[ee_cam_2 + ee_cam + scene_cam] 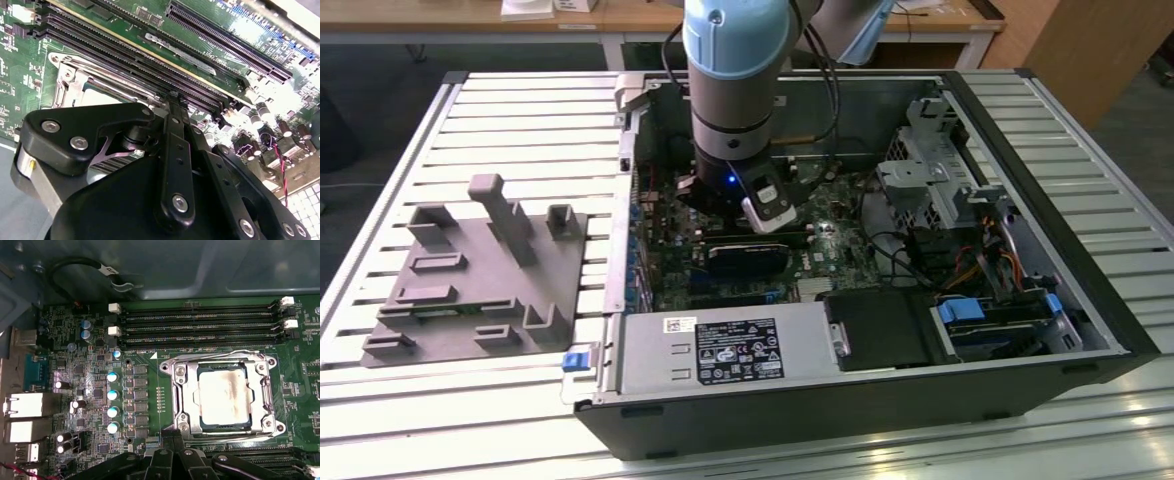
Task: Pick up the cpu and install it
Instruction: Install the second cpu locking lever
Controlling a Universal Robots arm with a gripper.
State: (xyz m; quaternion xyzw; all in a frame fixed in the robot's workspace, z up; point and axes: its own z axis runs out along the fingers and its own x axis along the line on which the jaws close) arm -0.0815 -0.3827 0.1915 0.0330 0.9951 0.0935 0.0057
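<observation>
**CPU seated in the socket, gripper just beside it**

In the exterior view, the arm reaches down into the open computer case (1014,300), which lies on the slatted table (520,110). The gripper (767,215) hangs low over the motherboard (834,255), walled in by the case sides, the drive cage and loose cables. A grey plastic fixture (474,275) sits on the table to the exterior view's left, close beside the case.

In the second wrist view, the gripper (172,100) shows its black linkages drawn together, the fingers closed or nearly so, with nothing visible between them. Their tips hover near the socket frame (70,82) and the long memory slots (150,60).

In the first wrist view, the cpu (223,397) lies flat inside the socket frame (182,395), its dull metal top smudged, apparently already placed. The gripper (175,447) stands just beside the frame's edge, apart from the chip.

The chip looks light, stiff and smooth-topped, with a fragile underside likely; its bare side edges are the only sensible hold. The frame rails crowd those edges closely, and the memory slots leave little room alongside.
</observation>
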